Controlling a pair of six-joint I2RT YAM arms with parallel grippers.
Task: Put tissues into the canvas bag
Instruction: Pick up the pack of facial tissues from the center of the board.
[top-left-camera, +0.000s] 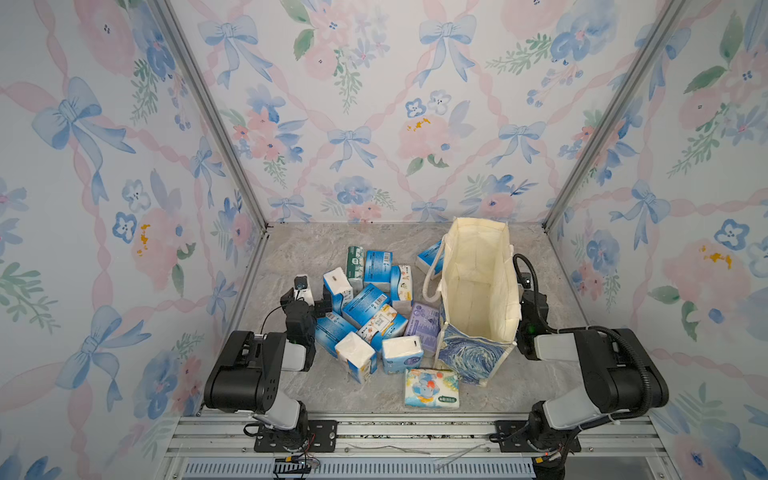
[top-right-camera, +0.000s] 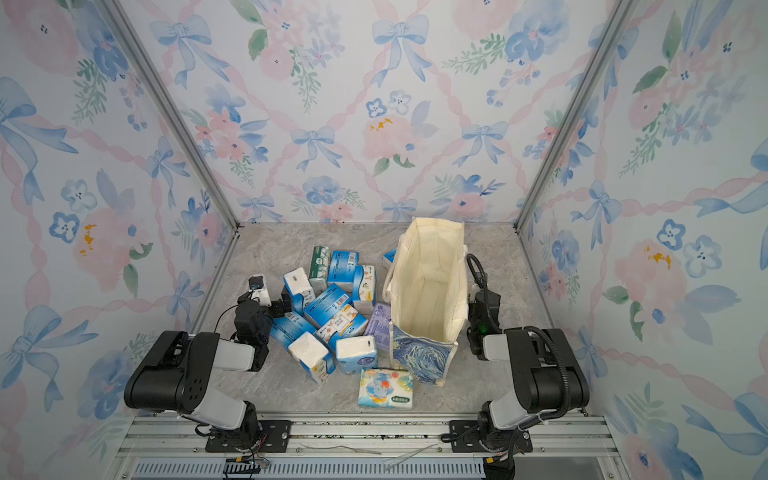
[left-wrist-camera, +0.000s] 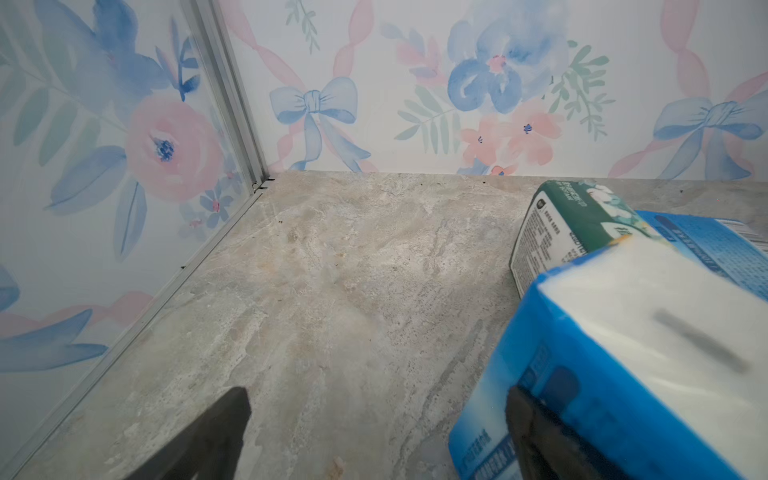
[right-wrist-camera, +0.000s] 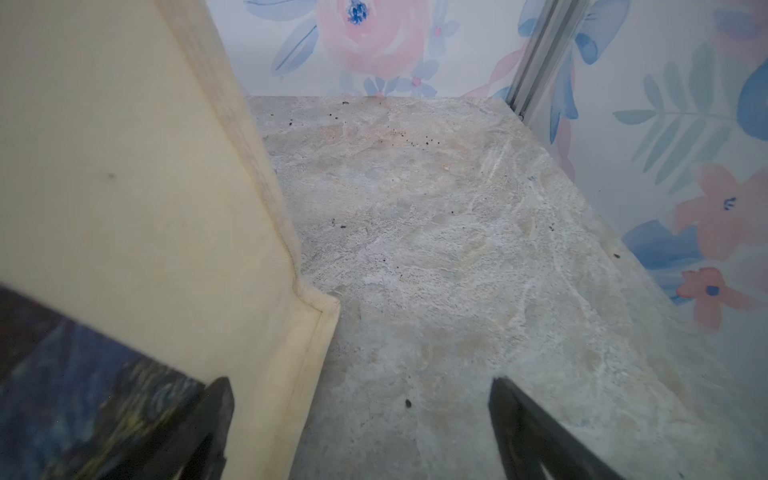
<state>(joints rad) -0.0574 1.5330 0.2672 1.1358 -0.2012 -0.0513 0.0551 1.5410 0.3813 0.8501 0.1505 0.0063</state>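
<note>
The tissues (top-left-camera: 365, 316) lie in a loose pile of several packs at mid-table in both top views, with a lilac pack (top-left-camera: 424, 328) and a flat cartoon-print pack (top-left-camera: 432, 388) nearest the canvas bag (top-left-camera: 469, 257). The bag (top-right-camera: 428, 266) stands upright with its mouth open and a bare cream inside. My left gripper (top-left-camera: 308, 297) is open at the pile's left edge. In the left wrist view one finger (left-wrist-camera: 536, 432) rests against a blue-and-white pack (left-wrist-camera: 623, 353). My right gripper (right-wrist-camera: 361, 382) is open beside the bag's right wall (right-wrist-camera: 124, 166), whose cream hem lies between the jaws.
Floral-papered walls with aluminium corner posts (top-left-camera: 216, 124) close in the grey marble tabletop (top-left-camera: 299, 257) on three sides. A metal rail (top-left-camera: 415, 432) carrying both arm bases runs along the front edge. One blue pack (top-left-camera: 430, 255) lies behind the bag's rope handle (top-left-camera: 432, 278).
</note>
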